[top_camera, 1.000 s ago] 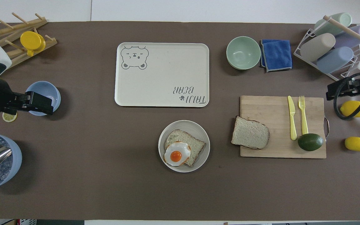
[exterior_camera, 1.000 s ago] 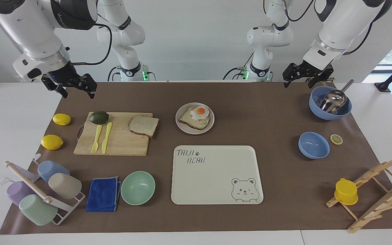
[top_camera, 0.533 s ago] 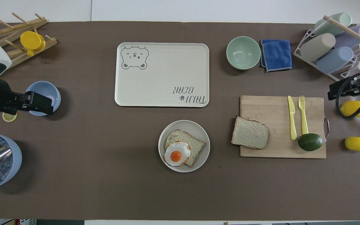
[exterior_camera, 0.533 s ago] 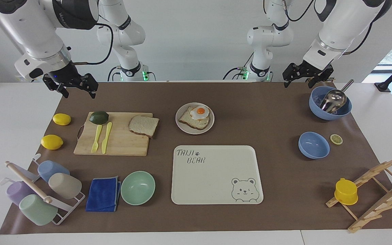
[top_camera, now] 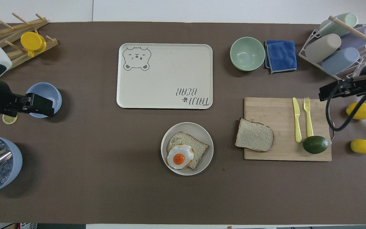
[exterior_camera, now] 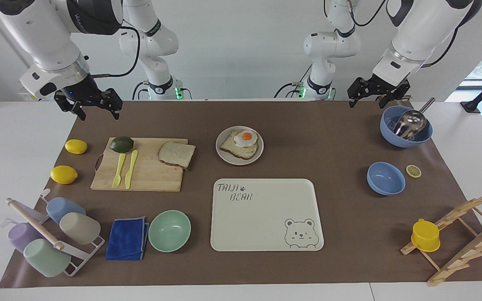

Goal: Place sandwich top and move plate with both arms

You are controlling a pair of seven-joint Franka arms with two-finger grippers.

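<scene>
Bread under the fried egg (exterior_camera: 246, 138) is partly hidden on the plate (exterior_camera: 223, 156); the sandwich top (exterior_camera: 176, 154) overhangs the board's edge beside the plate. Right end effector (exterior_camera: 98, 112) and left end effector (exterior_camera: 377, 99) hang spread, empty.

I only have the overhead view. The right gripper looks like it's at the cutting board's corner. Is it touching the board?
Observer: No. In the facing view the right gripper hangs high above the cutting board, touching nothing.
Operator: Are its fingers open?
Observer: Yes, spread open, with nothing between them.
Operator: And the left gripper?
Observer: The left gripper waits raised in the air, open and empty, clear of the bowls below.
</scene>
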